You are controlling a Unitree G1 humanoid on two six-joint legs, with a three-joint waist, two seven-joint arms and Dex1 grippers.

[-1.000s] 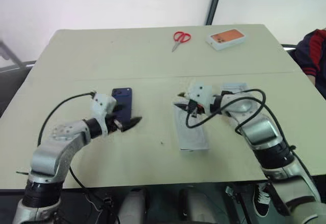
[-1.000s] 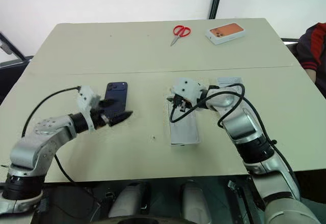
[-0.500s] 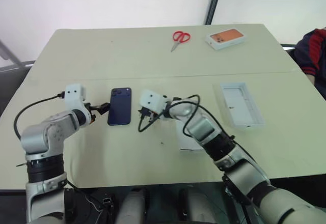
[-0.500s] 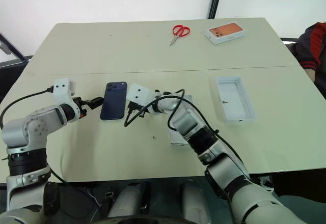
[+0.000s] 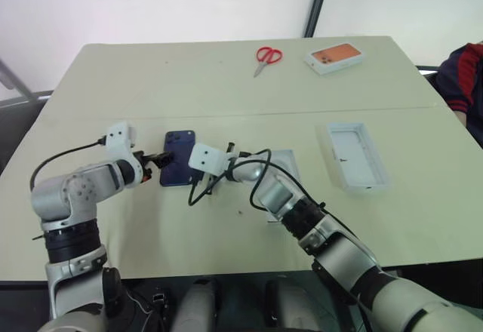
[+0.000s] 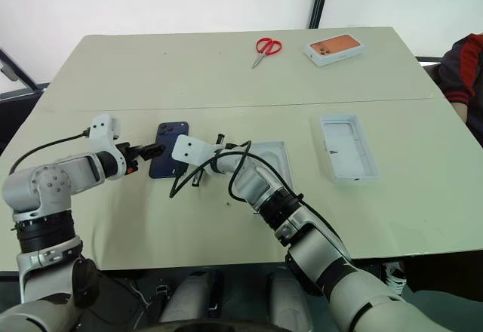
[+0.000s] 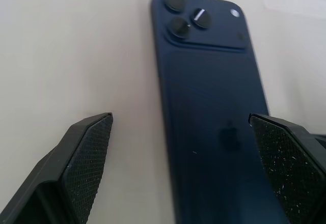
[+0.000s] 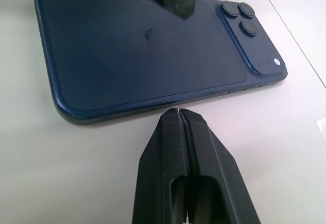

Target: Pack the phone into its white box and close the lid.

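Step in hand: pickup of the phone [image 5: 179, 167], lying back-up on the worktop [image 5: 226, 83]. The left hand [image 7: 183, 147] stood wide open astride its left edge, gripping nothing; the right hand [image 8: 182, 132], pinched shut and empty, sat just beside its right edge. The white box [image 5: 290, 165] waited nearby. Next move, judged: tip an edge up for the left hand to grip.

L arm bent in from the left, left gripper [image 7: 181, 147] w/ fingers wide apart, pointing fwd & down; R arm reaches across, right gripper [image 8: 182, 132] fingers pressed together, empty.
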